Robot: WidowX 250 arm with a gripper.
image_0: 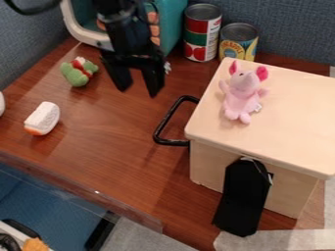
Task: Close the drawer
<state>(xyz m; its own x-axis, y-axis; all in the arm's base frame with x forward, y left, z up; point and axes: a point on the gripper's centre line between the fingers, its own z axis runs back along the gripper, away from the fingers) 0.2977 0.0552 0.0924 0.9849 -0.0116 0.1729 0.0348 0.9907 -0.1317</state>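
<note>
- The brown tabletop [118, 142] carries everything in play, with a pale wooden box [275, 117] on its right side.
- The drawer belongs to that box and faces left; its front is hidden beneath the overhanging top, so how far out it stands is hard to tell. I judge it shut or very nearly so.
- At the far side, left of centre, is a teal and white toy piece [171, 27], partly behind the black robot arm [121, 29].
- A flat black piece [242, 198] is at the box's near face, its upper end against the wood.
- The gripper [139, 90] hangs above the tabletop, left of the box, its two fingers apart and nothing between them.
- The black handle [165, 120] sticks out from the box's left side. It lies to the right of the gripper and nearer, its long bar running from near left to far right, roughly along the drawer's front.
- That relation decides the move: the gripper should come down and nearer until level with the handle on its outer, left side, then push right toward the box. Too far off the middle, it could slip past the bar or twist the drawer.
- Two cans, one red and green [202, 37], one yellow and blue [237, 43], stand beyond the box.
- A pink plush pig [243, 95] lies on the box top; a hard shove might jolt it.
- Left of the gripper are a white and orange toy [42, 118] and, farther away, a small green plush toy [78, 73].
</note>
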